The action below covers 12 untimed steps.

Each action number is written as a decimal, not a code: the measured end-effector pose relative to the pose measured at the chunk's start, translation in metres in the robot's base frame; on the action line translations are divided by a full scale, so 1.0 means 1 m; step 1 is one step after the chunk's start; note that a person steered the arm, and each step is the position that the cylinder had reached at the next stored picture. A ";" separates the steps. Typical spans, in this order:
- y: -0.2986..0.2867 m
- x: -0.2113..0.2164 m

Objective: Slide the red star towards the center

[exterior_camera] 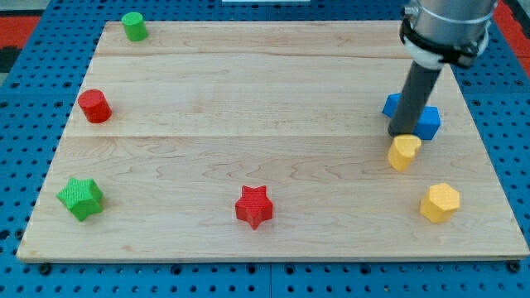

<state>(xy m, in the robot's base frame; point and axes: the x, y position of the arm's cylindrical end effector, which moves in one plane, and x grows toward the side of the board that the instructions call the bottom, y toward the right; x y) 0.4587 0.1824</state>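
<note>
The red star (253, 206) lies on the wooden board (248, 99) near the view's bottom, a little left of the middle. My tip (402, 135) is far off at the view's right, touching or just above a small yellow block (404, 152), in front of a blue block (421, 119). The rod hides part of the blue block. The tip is well to the right of the red star and higher in the view.
A yellow hexagon-like block (439, 203) sits at the bottom right. A green star (80, 199) is at the bottom left, a red cylinder-like block (95, 106) at the left, a green cylinder-like block (134, 26) at the top left.
</note>
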 end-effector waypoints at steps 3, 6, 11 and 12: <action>0.009 0.041; -0.109 0.065; -0.243 0.036; -0.224 0.072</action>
<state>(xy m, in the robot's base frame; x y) 0.5309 -0.0411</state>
